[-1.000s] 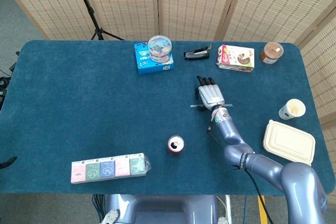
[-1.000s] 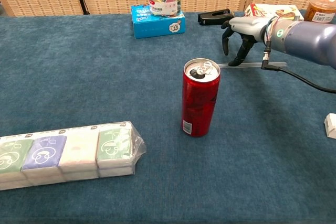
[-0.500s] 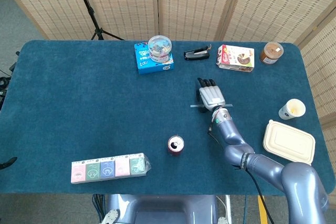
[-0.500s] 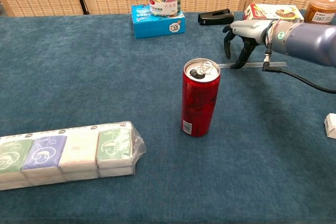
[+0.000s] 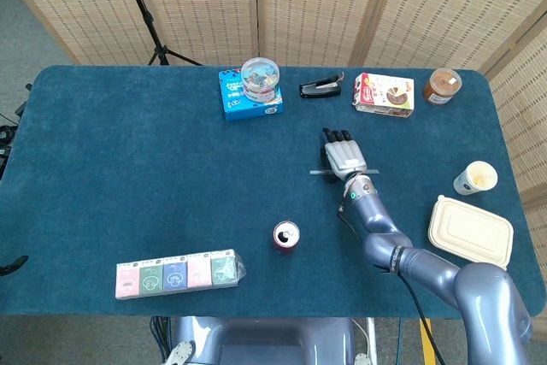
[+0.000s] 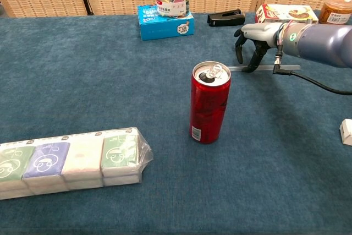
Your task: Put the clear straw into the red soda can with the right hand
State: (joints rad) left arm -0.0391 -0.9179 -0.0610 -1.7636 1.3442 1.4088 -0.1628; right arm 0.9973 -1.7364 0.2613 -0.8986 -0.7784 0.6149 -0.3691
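Tissue packs [image 6: 71,160] lay at the near left of the bench [image 5: 128,177], well apart from the work. The red can [image 6: 210,103] stood upright near bench centre, its top opening [image 6: 209,74] small. The straw [image 6: 263,69] lay flat on the cloth behind and to the right of the can. The right hand [image 6: 254,39] was arched directly over it, fingers [image 6: 252,61] curled downward with tips at or touching the straw; whether a pinch had closed could not be told. Of the left hand only a dark fingertip was seen, at the left edge of the head view.

Judgement: the straw looked light, thin, smooth and easily crushed or flicked away; a gentle pinch near mid-length should suit. Open cloth lay between straw and can; the stapler [image 5: 320,88] and snack box [image 5: 385,92] sat further back, clear of the path.
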